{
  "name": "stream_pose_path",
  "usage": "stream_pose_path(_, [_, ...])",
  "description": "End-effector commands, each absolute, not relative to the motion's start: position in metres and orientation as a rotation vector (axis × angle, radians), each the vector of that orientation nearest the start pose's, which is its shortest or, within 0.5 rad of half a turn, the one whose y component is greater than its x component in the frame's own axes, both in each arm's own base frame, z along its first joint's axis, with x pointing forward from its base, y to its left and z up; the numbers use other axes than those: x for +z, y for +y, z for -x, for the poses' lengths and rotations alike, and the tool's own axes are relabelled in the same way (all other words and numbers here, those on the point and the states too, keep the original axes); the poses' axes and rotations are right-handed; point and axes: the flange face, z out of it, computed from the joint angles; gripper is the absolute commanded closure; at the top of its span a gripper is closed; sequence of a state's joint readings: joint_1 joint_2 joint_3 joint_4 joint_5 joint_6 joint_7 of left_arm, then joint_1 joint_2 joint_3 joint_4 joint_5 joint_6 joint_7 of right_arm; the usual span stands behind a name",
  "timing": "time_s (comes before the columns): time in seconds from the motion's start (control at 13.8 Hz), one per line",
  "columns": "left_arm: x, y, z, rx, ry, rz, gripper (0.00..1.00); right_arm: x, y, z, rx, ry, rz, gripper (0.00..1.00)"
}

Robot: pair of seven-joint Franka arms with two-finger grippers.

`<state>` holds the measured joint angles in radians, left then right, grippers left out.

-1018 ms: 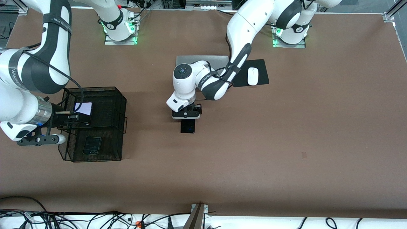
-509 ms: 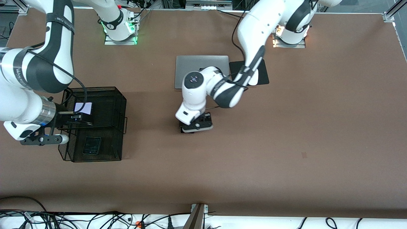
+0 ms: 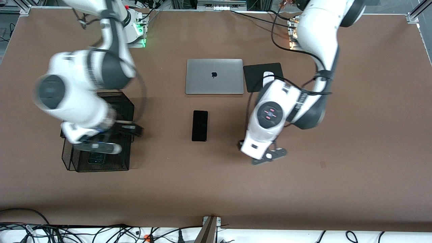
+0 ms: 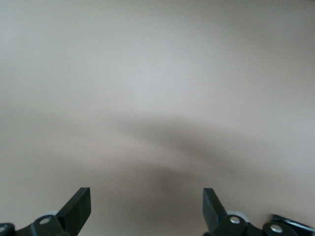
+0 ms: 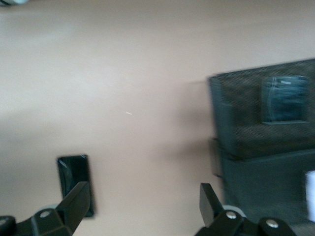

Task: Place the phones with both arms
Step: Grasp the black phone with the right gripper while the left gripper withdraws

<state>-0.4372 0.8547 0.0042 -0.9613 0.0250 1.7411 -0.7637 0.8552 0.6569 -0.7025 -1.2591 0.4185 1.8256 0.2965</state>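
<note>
Robotics lab with a test desk.
Two white arms point(image 3: 317, 44) bolted along the frame's top edge, brown desk point(image 3: 354, 141), aluminium framing at upper corners, tangled cables point(image 3: 101, 233) along the bottom.

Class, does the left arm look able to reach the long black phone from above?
Probably yes: the long black phone lies flat with nothing covering it, and the open left gripper hangs over bare table beside it.

The long slim black slab phone point(image 3: 199, 126) lies flat on the brown tabletop point(image 3: 337, 189), nearer the front camera than the closed silver laptop point(image 3: 214, 76). A black mouse pad point(image 3: 256, 79) sits just beside the laptop, toward the left arm's end. The black wire-mesh basket point(image 3: 126, 108) stands toward the right arm's end, a small squarish black phone point(image 5: 286, 100) in it.

The left claw point(image 3: 270, 157) hangs open over bare tabletop; the right claw point(image 3: 130, 130) hangs open over the basket's edge.
</note>
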Motion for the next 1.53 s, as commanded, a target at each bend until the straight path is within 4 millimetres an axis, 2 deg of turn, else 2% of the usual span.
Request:
stream_pose_path(0.0, [0.393, -0.233, -0.703, 0.185, -0.454, 3.019, 0.0, 0.384, 0.322, -0.669, -0.13, 0.254, 3.084, 0.01])
stream_pose_path(0.22, [0.451, -0.13, -0.698, 0.199, -0.322, 3.057, 0.0, 0.327, 0.364, -0.662, -0.124, 0.224, 3.027, 0.01])
stream_pose_path(0.29, [0.464, -0.107, -0.693, 0.195, -0.309, 3.064, 0.0, 0.308, 0.372, -0.659, -0.106, 0.211, 3.024, 0.01])
stream_pose_path(0.44, [0.489, -0.079, -0.679, 0.177, -0.315, 3.075, 0.0, 0.279, 0.387, -0.649, -0.06, 0.154, 3.042, 0.01])
stream_pose_path(0.51, [0.504, -0.067, -0.67, 0.167, -0.29, 3.082, 0.0, 0.264, 0.394, -0.637, 0.014, 0.136, 3.042, 0.0])
stream_pose_path(0.65, [0.528, -0.059, -0.648, 0.206, -0.185, 3.088, 0.0, 0.239, 0.408, -0.616, 0.084, 0.036, 3.055, 0.0])
stream_pose_path(0.87, [0.565, -0.052, -0.624, 0.224, -0.179, 3.088, 0.0, 0.219, 0.412, -0.602, 0.109, -0.136, 3.072, 0.0])
stream_pose_path(1.02, [0.59, -0.044, -0.608, 0.227, -0.174, 3.09, 0.0, 0.209, 0.415, -0.593, 0.135, -0.171, 3.076, 0.0])
stream_pose_path(1.16, [0.611, -0.035, -0.586, 0.277, -0.05, 3.095, 0.0, 0.198, 0.416, -0.585, 0.153, -0.229, 3.072, 0.0])
stream_pose_path(1.31, [0.618, -0.03, -0.57, 0.295, -0.033, 3.096, 0.0, 0.194, 0.421, -0.577, 0.169, -0.233, 3.072, 0.0])
stream_pose_path(1.45, [0.61, -0.032, -0.562, 0.321, -0.026, 3.092, 0.0, 0.193, 0.426, -0.576, 0.155, -0.207, 3.054, 0.0])
